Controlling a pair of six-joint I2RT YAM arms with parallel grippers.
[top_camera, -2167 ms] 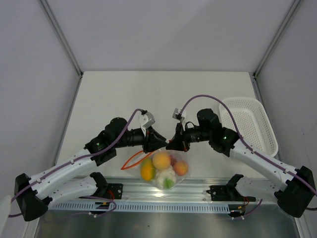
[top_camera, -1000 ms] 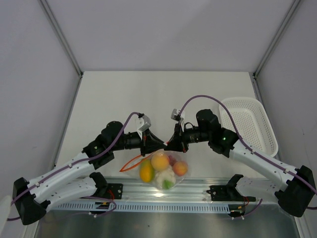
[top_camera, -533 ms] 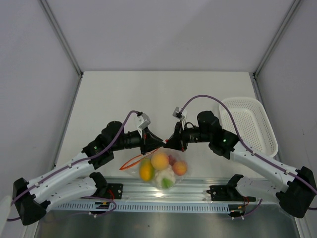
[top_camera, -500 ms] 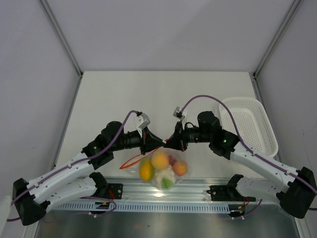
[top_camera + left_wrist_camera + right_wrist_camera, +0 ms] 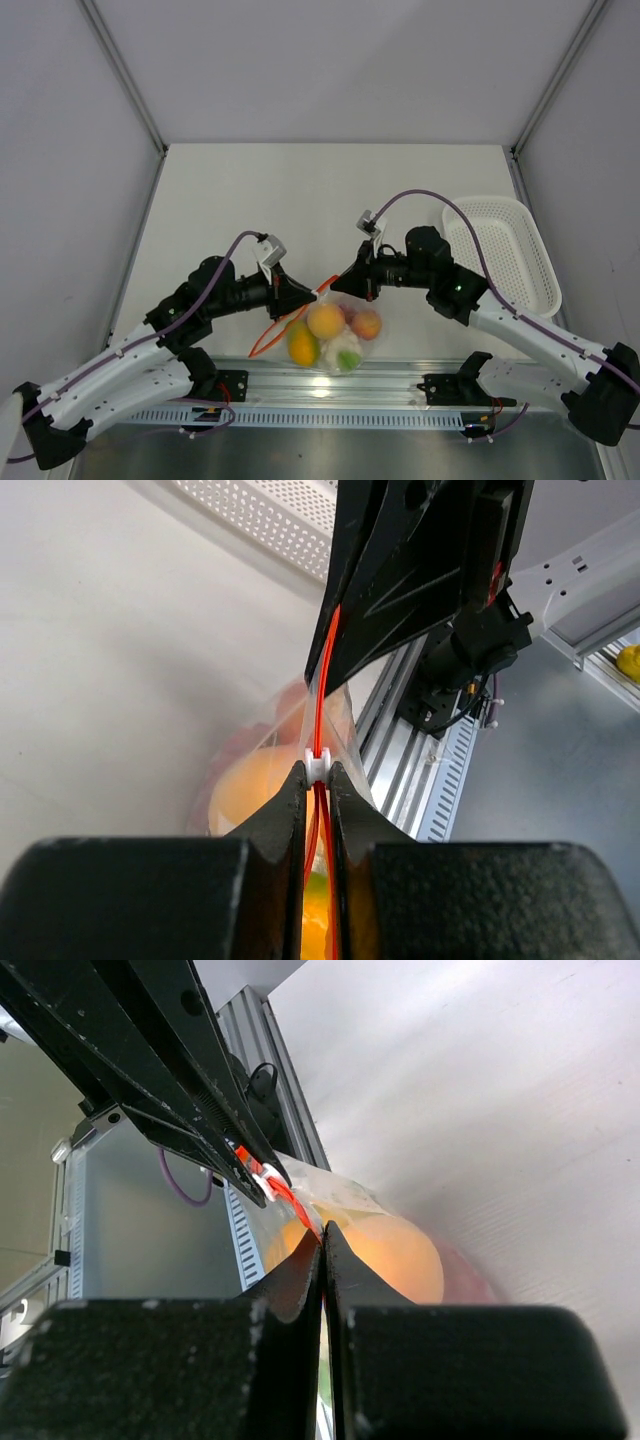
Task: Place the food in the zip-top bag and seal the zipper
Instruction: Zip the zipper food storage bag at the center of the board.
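Observation:
The clear zip-top bag (image 5: 338, 342) lies near the table's front edge with the food inside: an orange fruit (image 5: 326, 320), a yellow one (image 5: 302, 346), a reddish piece (image 5: 366, 324) and a white-green piece (image 5: 348, 356). My left gripper (image 5: 298, 296) is shut on the red-orange zipper (image 5: 322, 695), its fingertips (image 5: 296, 785) pressed against the white slider (image 5: 317, 763). My right gripper (image 5: 341, 283) is shut on the bag's mouth corner, where the zipper (image 5: 288, 1198) runs into its jaws. The strip stretches taut between the two grippers. A loose red loop (image 5: 266, 338) trails to the left.
A white perforated basket (image 5: 505, 250) stands at the right side of the table. The aluminium rail (image 5: 330, 385) with the arm bases runs along the near edge, just in front of the bag. The enclosure walls close in the table on the left and right.
My left gripper has slid back to the left along the zipper, away from the right gripper. The right gripper has barely moved and holds on. The strip between them is longer.

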